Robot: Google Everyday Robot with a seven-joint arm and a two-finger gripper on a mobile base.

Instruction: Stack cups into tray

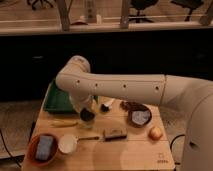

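Note:
The dark-green tray (56, 101) lies at the back left of the wooden table, partly hidden behind my arm. My gripper (87, 114) hangs dark below the white elbow, just off the tray's front right corner and well above the table. A small pale round cup (67, 144) stands at the front left, beside the bowl and well in front of the gripper. I see no shiny silver cup; it may be hidden by the arm or the gripper.
An orange-brown bowl (42, 148) with a blue-grey thing in it sits at the front left corner. A yellow stick-like object (64, 123), a brush (114, 133), a dark round plate (138, 116), an orange-yellow round fruit (156, 132) and a small black-and-white object (106, 106) lie around.

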